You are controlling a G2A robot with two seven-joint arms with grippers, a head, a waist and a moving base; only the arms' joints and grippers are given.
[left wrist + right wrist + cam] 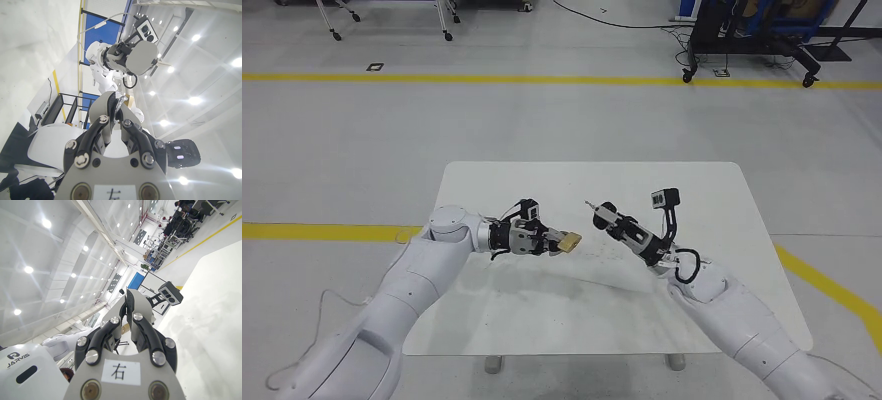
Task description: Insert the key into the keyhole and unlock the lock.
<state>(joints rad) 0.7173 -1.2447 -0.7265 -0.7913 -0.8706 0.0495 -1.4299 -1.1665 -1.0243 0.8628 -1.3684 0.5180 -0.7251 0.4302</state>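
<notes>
A brass padlock (568, 241) is held above the middle of the white table (702, 190), with my left gripper (550, 240) shut on it. In the left wrist view the fingers (105, 106) clamp the silver shackle (121, 101), and the brass body (130, 100) sticks out past them. My right gripper (602, 213) hovers a short way to the right of the lock, shut on a thin key (590, 205) that points toward the lock. The key (164, 64) juts from the far gripper in the left wrist view. In the right wrist view the key (126, 290) sits edge-on between the pads, and the padlock (124, 329) shows beyond them.
Both grippers are raised over the table, with a small gap between key tip and lock. The white tabletop (208, 313) lies bare around and beneath them. Yellow floor lines (542, 78) and wheeled racks (752, 40) are far off.
</notes>
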